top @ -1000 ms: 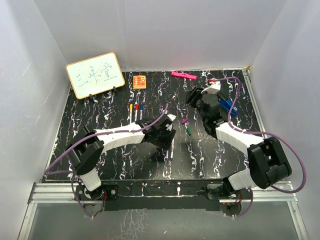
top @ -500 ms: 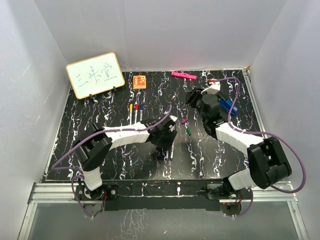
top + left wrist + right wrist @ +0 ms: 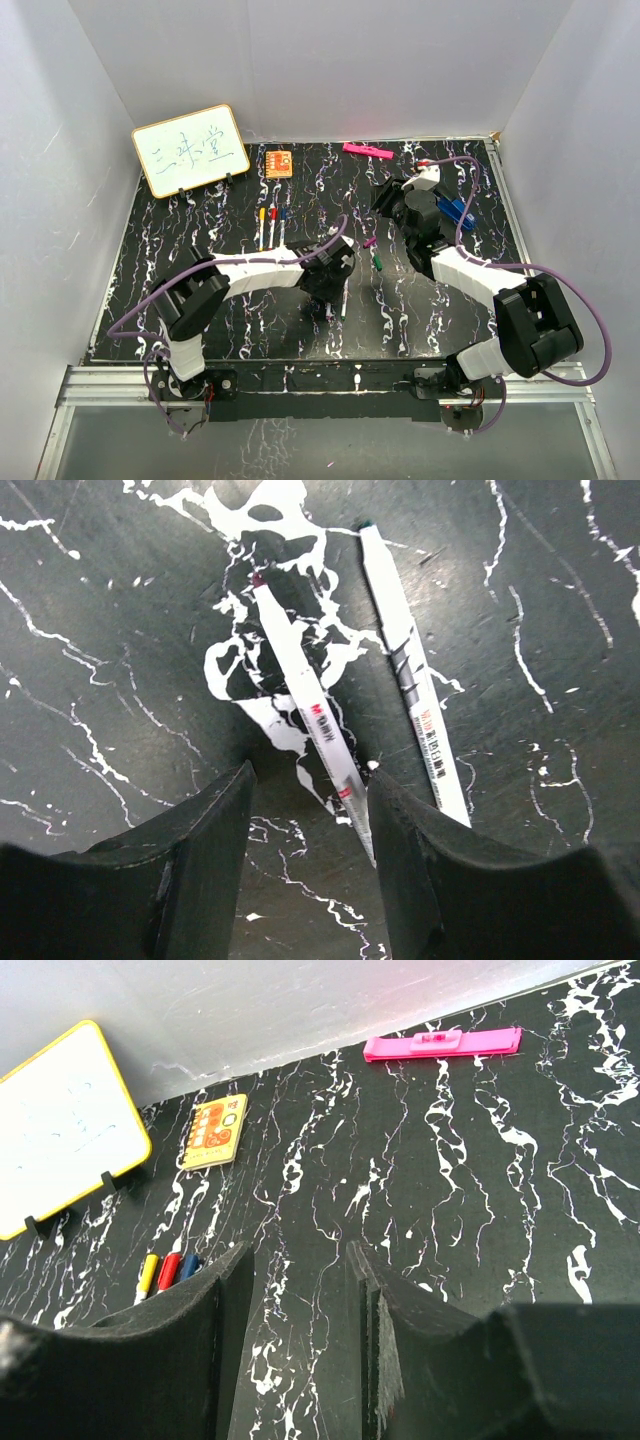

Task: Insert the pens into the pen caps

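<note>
Two white pens lie side by side on the black marbled table. In the left wrist view the purple-tipped pen point(image 3: 305, 695) runs between my left gripper's fingers, and the green-tipped pen point(image 3: 415, 680) lies just outside the right finger. My left gripper point(image 3: 310, 780) is open, low over the purple-tipped pen's rear end; it also shows in the top view point(image 3: 327, 297). A purple cap point(image 3: 369, 242) and a green cap point(image 3: 379, 262) lie to the right of it. Three pens with yellow, red and blue ends point(image 3: 272, 226) lie further back. My right gripper point(image 3: 300, 1255) is open and empty above the table.
A whiteboard point(image 3: 190, 150) stands at the back left, with an orange notebook beside it. A flat pink strip with a slider on it lies by the back wall. A blue object point(image 3: 456, 211) lies under the right arm. White walls surround the table.
My left arm has reached a little further right and come down over the two pens. The right arm has not moved.
</note>
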